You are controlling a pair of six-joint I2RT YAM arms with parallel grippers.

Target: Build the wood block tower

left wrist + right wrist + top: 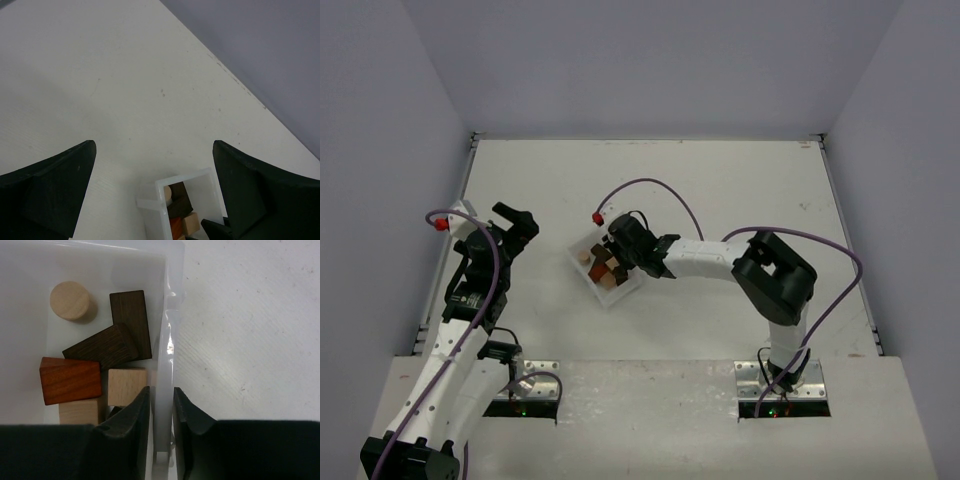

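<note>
Several small wooden blocks lie loose in a white plastic tray [611, 297]; no wood block tower shows in any view. In the right wrist view I see a round tan block [69, 300], two dark brown blocks [131, 322], a reddish-brown block [70, 380] and a tan cube [126, 386]. My right gripper [161, 395] is shut on the tray's right wall [167, 340], one finger inside and one outside. From above, the right gripper [620, 258] sits over the tray's right side. My left gripper [154, 145] hangs open left of the tray [182, 179], holding nothing.
The white table [720, 180] is boxed in by grey walls at the back and both sides. The left gripper [518, 222] is near the table's left edge. Purple cables loop over both arms.
</note>
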